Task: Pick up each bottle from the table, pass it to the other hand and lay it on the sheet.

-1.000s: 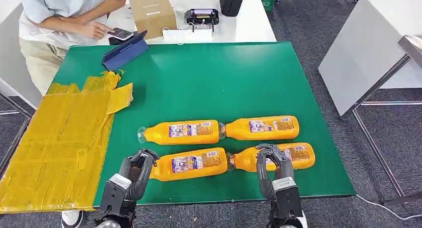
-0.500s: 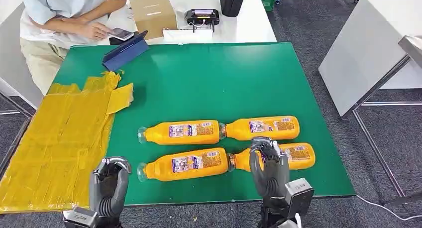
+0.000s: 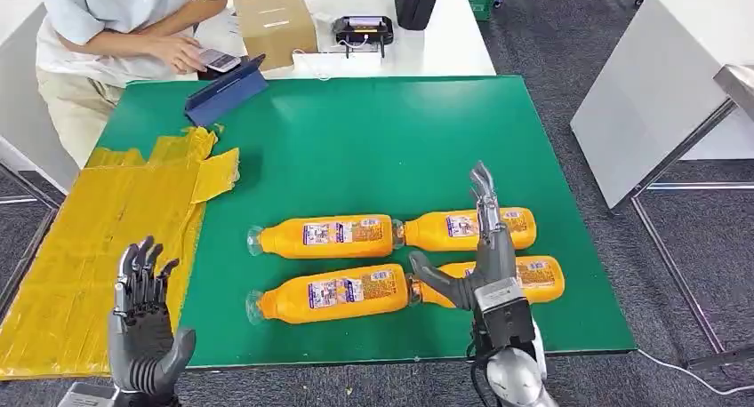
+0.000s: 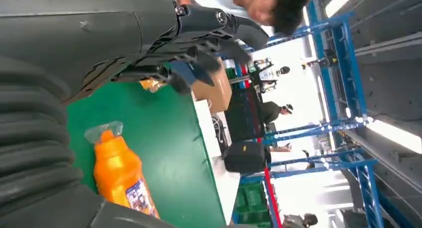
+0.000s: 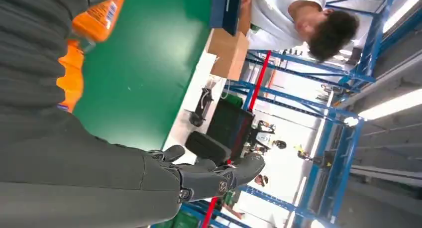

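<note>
Head view: four orange plastic bottles were seen lying flat on the green mat [image 3: 356, 131], in two rows of two, necks pointing left. Far row: far-left bottle [image 3: 324, 235] and far-right bottle [image 3: 471, 228]. Near row: near-left bottle [image 3: 333, 292] and near-right bottle [image 3: 525, 278], the latter partly hidden by the right hand [image 3: 480, 265]. That hand was raised over the near-right bottle, fingers straight and spread from the thumb, nothing gripped. The left hand [image 3: 142, 323] was held upright over the crinkled yellow sheet [image 3: 89, 247], fingers apart, nothing held. The sheet was spread flat at the mat's left edge, no bottle on it. Behind the mat, a person [image 3: 116, 34] was seen at a phone, beside a blue folder [image 3: 222, 91], a cardboard box [image 3: 271, 25] and a black device [image 3: 360, 29].

Left wrist view: dark fingers [image 4: 209, 34] were extended, empty; one bottle's clear cap end and glossy label were seen below.

Right wrist view: fingers [image 5: 219, 175] were extended; orange bottle edges, box and blue racking [image 5: 358, 88] were visible.
</note>
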Action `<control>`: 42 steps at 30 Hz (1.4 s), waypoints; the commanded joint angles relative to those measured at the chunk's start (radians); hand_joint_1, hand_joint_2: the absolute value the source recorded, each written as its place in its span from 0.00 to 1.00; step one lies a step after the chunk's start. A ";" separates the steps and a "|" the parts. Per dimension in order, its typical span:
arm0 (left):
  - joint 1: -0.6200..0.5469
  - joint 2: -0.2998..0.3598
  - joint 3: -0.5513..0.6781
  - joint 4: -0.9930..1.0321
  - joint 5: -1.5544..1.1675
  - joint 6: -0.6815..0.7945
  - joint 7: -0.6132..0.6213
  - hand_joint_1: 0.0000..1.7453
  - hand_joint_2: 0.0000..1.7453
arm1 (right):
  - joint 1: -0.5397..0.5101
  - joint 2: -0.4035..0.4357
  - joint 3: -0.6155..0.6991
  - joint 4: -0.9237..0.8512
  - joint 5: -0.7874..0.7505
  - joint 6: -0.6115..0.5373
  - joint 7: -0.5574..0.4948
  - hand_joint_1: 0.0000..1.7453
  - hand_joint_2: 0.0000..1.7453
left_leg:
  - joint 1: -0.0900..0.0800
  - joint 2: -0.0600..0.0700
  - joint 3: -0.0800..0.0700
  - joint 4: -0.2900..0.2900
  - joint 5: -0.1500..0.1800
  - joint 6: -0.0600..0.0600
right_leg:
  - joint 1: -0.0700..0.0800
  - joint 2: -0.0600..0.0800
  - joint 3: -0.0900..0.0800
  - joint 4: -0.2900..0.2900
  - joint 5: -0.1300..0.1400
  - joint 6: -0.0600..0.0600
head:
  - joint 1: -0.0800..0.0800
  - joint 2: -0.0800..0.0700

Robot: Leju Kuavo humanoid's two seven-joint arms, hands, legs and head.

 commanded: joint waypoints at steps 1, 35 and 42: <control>-0.001 -0.009 0.041 0.012 0.004 -0.007 0.002 0.00 1.00 | -0.069 -0.039 0.034 0.089 0.000 -0.005 0.007 0.00 1.00 | 0.002 0.001 0.006 0.000 -0.003 -0.001 | 0.001 0.006 0.006 -0.002 -0.002 -0.001 | 0.000 0.000; -0.222 -0.030 -0.006 0.144 0.019 -0.215 0.074 0.00 1.00 | -0.722 0.138 0.500 0.920 0.760 0.158 0.294 0.00 1.00 | 0.001 0.000 0.004 0.000 0.002 0.000 | 0.000 0.004 0.004 0.000 0.001 0.000 | 0.000 0.000; -0.229 -0.029 -0.012 0.154 0.022 -0.216 0.075 0.00 1.00 | -0.735 0.152 0.503 0.964 0.758 0.157 0.292 0.00 1.00 | 0.001 -0.001 0.002 0.000 0.003 0.000 | 0.000 0.002 0.002 0.000 0.001 0.000 | 0.000 0.000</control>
